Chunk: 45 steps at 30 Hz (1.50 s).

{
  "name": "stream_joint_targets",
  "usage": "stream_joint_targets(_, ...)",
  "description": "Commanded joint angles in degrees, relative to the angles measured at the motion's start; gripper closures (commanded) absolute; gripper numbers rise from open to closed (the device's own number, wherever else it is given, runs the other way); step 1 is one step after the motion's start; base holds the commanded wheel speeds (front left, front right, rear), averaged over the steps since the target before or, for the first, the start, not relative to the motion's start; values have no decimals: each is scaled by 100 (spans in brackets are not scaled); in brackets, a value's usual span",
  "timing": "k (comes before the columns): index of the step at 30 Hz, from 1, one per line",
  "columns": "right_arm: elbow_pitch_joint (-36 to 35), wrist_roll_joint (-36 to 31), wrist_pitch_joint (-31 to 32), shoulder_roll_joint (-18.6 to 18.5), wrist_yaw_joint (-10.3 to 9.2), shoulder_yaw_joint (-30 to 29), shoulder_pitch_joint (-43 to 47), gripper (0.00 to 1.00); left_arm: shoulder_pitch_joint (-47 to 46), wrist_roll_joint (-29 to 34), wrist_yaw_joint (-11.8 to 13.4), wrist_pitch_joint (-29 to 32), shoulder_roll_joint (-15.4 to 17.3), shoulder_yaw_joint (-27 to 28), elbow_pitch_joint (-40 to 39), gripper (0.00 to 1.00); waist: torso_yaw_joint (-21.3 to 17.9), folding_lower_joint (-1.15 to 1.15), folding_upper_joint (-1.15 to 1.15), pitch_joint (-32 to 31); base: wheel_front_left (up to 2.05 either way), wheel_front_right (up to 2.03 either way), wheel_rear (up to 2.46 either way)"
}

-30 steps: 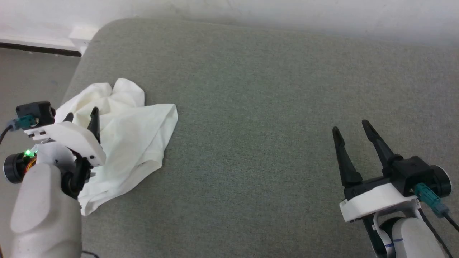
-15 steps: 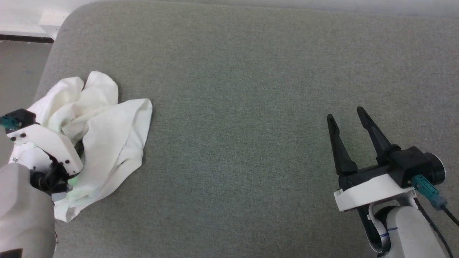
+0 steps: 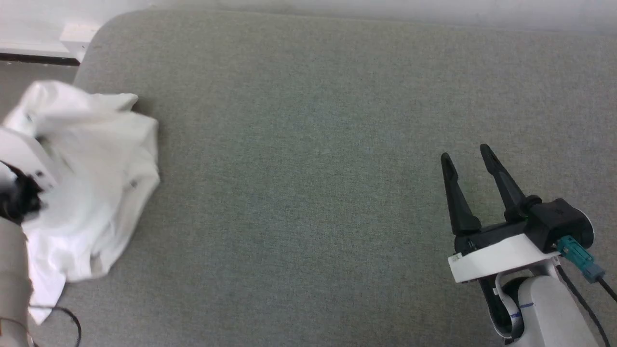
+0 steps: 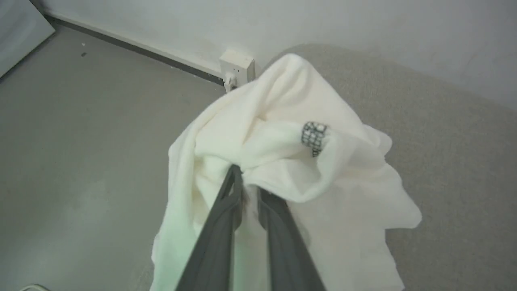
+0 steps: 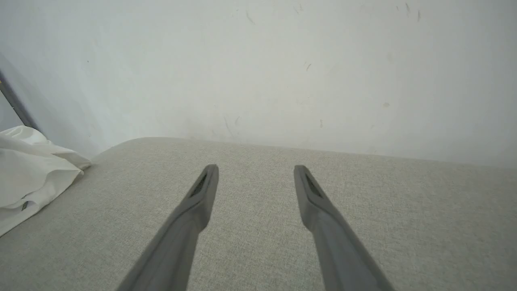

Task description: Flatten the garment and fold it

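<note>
Hanging from left gripper (image 4: 245, 182): garment (image 4: 282, 117)

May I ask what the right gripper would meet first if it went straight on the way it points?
Probably the pale wall beyond the grey cushion: the right gripper points over bare fabric, the garment well off to one side. Depth is unclear; it might graze the cushion first.

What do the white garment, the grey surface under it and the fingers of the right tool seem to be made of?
Garment: thin soft cloth, matt white; it drapes and bunches in loose folds.
Surface: grey-green woven upholstery, matt; a fine weave shows.
Fingers of the right tool: dark, smooth, matt, likely moulded plastic; the look leaves it open.
</note>
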Motion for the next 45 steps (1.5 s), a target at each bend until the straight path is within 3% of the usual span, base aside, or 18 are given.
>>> stream_joint_targets(1,33,78,-70,6,-5,-24,-29,0,-343,27,154,-387,138,28,-38,100,73,-1,0,-154,0,0,0)
stream_joint_targets(10,88,281,-174,7,-5,-135,133,0,-1003,496,375,-2534,320,-269,-544,100,17,-1,0,-624,0,0,0)
stream_joint_targets(14,47,304,-181,7,-5,-282,262,0,-1160,630,340,-3008,205,-425,-866,100,-148,-1,0,-828,0,0,0)
stream_joint_targets(19,-49,308,-185,7,-5,-422,391,0,-1127,635,245,-3148,-123,-569,-1406,100,-554,-1,0,-1032,0,0,0)
stream_joint_targets(34,-159,409,-187,7,-5,-635,805,0,326,-31,49,-3155,-2062,-1267,-2814,100,-2026,-1,0,-1323,0,0,0)
stream_joint_targets(38,-149,440,-187,7,-5,-663,876,0,829,-181,108,-3128,-2215,-1402,-3063,100,-2130,-1,0,-1290,0,0,0)
stream_joint_targets(45,-57,461,-182,7,-5,-542,984,0,2723,-284,454,-3030,-2309,-1726,-2954,100,-2152,-1,0,-1232,0,0,0)
